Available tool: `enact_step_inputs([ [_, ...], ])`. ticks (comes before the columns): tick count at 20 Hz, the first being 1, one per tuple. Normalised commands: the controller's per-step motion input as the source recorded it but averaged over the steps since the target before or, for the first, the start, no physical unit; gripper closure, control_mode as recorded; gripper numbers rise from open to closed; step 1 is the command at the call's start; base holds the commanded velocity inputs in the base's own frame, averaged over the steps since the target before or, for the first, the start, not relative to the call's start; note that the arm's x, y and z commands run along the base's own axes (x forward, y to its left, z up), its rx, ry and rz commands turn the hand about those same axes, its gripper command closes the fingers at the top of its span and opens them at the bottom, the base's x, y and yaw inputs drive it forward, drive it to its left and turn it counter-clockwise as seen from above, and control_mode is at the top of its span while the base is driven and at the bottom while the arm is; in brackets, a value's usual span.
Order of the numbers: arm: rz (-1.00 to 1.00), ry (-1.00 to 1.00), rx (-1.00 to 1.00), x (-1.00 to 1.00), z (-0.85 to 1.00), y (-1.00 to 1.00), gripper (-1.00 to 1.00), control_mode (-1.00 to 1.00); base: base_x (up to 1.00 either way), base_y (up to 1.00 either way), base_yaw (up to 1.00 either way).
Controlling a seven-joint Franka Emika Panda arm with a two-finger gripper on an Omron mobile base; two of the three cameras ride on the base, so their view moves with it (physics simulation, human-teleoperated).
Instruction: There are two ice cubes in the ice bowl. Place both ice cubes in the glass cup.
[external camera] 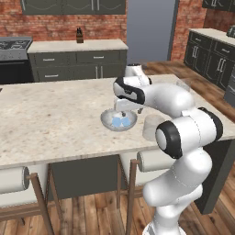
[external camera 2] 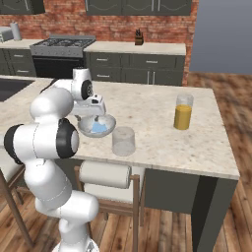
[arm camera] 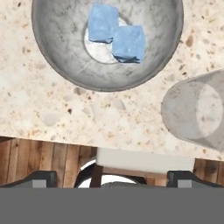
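**Pincer spread above the ice bowl, both cubes still inside**

Nearest the base cameras is the white arm itself, rising in front of the surface, a pale speckled stone island top. Under its near edge stand two wooden stools with pale rolled backs; one stool sits right below the cup.

Going left to right in the right base view: the arm's hand hangs over the ice bowl, then comes the glass cup, just beside the bowl and close to the surface's near edge, and well apart to the right stands a glass of orange liquid. Nothing lies between bowl and cup. Behind the island are a stove and dark cabinets against a brick wall.

The pincer is spread wide and holds nothing; its two dark fingertips show at the bottom of the hand view, above the floorboards and the stool beyond the surface's edge. In that view the ice bowl lies ahead of the fingertips, toward the top, with the two ice cubes touching each other at its centre. The glass cup stands upright to the right of the bowl, apart from it. In the left base view the hand partly hides the ice bowl, with the cubes showing blue inside.
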Motion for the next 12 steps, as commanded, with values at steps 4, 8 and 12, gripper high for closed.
enact_step_inputs([
  [4, 0.09, 0.0, -0.01, 0.03, -0.27, 0.0, -1.0, -1.0, 0.0, 0.0, 0.0],
  [8, 0.09, -0.03, -0.02, 0.03, -0.11, 0.0, -1.0, -1.0, 0.0, 0.0, 0.0],
  [12, 0.11, -0.02, -0.06, 0.05, -0.16, 0.0, -1.0, -1.0, 0.0, 0.0, 0.0],
])
